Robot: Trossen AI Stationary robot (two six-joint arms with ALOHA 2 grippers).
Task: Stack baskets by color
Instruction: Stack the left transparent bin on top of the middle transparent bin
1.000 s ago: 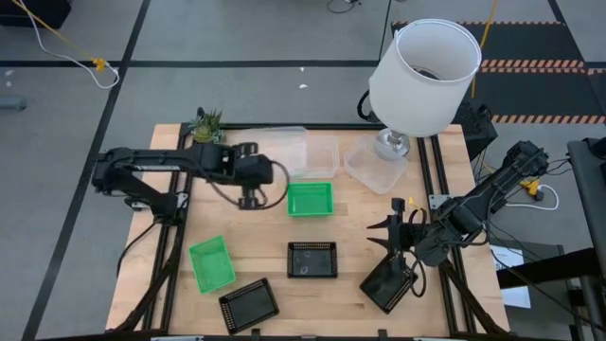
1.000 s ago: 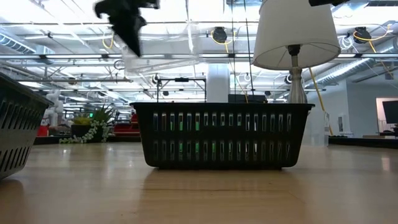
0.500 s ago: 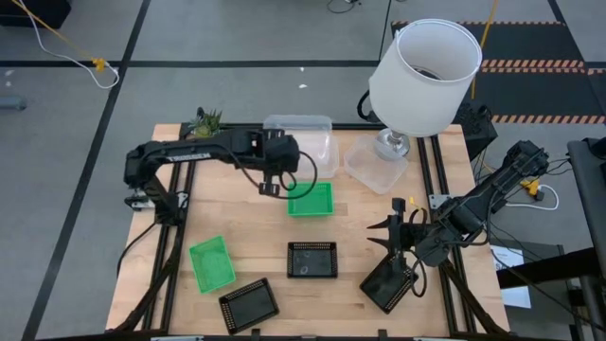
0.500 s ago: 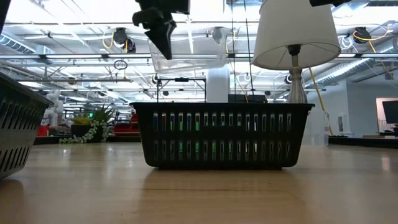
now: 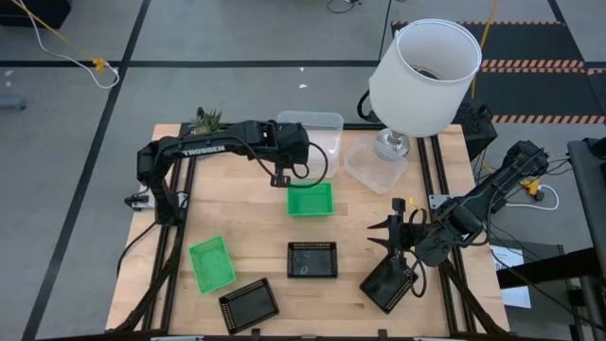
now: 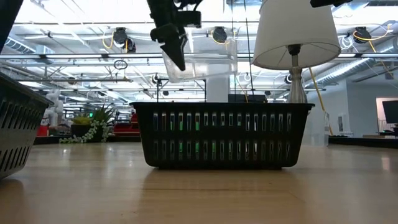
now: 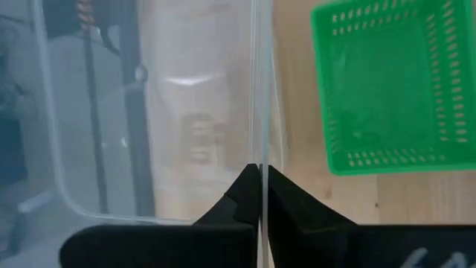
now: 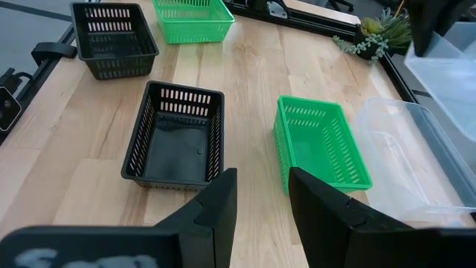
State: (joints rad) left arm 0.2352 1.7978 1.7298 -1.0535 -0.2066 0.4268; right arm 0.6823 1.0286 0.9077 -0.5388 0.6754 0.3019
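Left gripper [image 7: 260, 195] pinched shut on clear basket [image 5: 312, 133] wall, aloft beside lampshade [image 5: 423, 76] | right gripper [image 8: 259, 195] open, empty | risk: our thin-edge grip slips, we clip lampshade.

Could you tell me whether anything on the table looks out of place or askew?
Yes. A big white lamp stands at the far right corner, unrelated to the baskets. Two black baskets and one green basket lie skewed to the table's edges.

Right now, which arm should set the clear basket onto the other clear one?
Left: its end effector already grips the clear basket aloft near the other clear basket. The right end effector is empty.
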